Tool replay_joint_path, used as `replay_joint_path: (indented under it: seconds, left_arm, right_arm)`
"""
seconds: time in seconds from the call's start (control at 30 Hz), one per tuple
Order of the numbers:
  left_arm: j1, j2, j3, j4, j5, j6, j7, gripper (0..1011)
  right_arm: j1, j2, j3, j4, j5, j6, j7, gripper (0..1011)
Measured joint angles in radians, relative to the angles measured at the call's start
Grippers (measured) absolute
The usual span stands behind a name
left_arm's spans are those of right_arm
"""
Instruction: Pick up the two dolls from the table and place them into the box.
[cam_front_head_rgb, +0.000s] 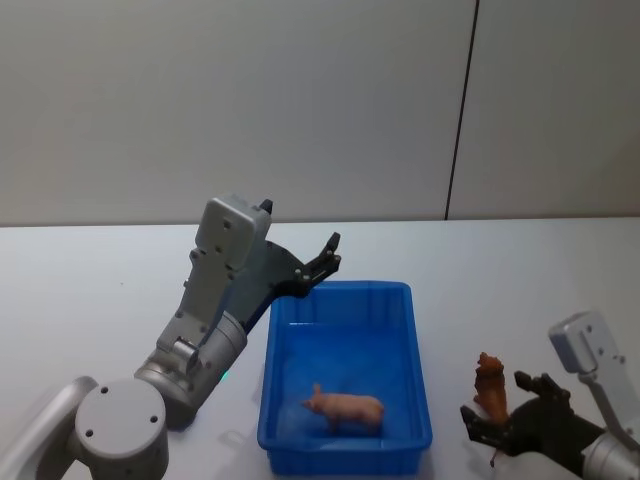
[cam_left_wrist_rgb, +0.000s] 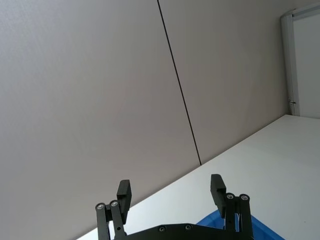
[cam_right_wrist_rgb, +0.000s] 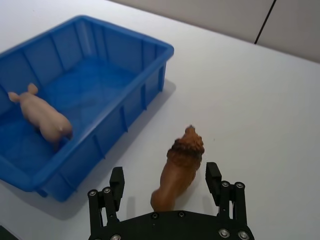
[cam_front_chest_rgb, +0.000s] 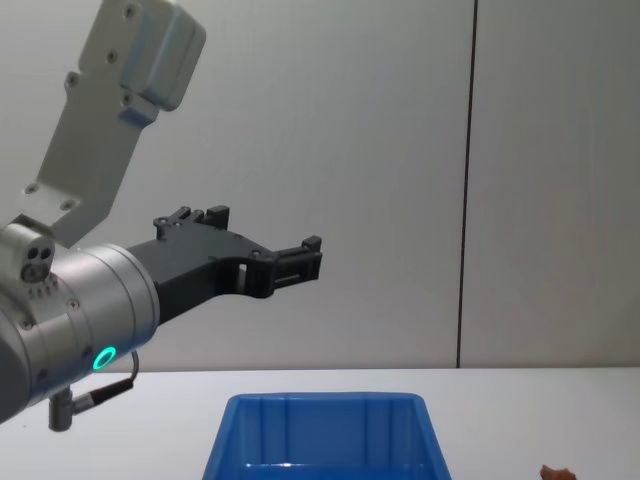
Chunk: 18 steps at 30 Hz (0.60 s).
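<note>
Right tool (cam_right_wrist_rgb: 165, 171), spread apart, straddles the reddish-brown doll (cam_right_wrist_rgb: 186, 150) on the table (cam_right_wrist_rgb: 250, 100) beside the box (cam_right_wrist_rgb: 150, 47). Left tool (cam_left_wrist_rgb: 170, 185), also spread, hovers above the box's far left corner.

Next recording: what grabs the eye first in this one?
The bright blue bin in the middle of the white table, with a peach pig toy inside near its front. Right of it, a reddish-brown lion toy sits on the tabletop between the right gripper's open fingers. The left gripper hangs open and empty above the bin's far left corner.
</note>
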<state>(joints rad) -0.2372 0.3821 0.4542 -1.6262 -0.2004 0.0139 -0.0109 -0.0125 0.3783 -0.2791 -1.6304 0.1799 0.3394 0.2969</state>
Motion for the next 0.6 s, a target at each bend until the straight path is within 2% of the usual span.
replay_joint_path:
  seconds: [0.37,0.57,0.6]
  left_arm:
    - [0.0,0.0,0.0,0.0,0.0,0.0,0.0,1004]
    - [0.0,0.0,0.0,0.0,0.0,0.0,0.0,1004]
    - [0.0,0.0,0.0,0.0,0.0,0.0,0.0,1004]
  right_arm:
    - [0.014,-0.015,-0.008,0.051,-0.004,0.033,-0.004,997]
    - [0.02,-0.022,-0.01,0.067,-0.004,0.039,-0.01,868]
    - [0.022,-0.023,-0.01,0.07,-0.004,0.039,-0.013,817]
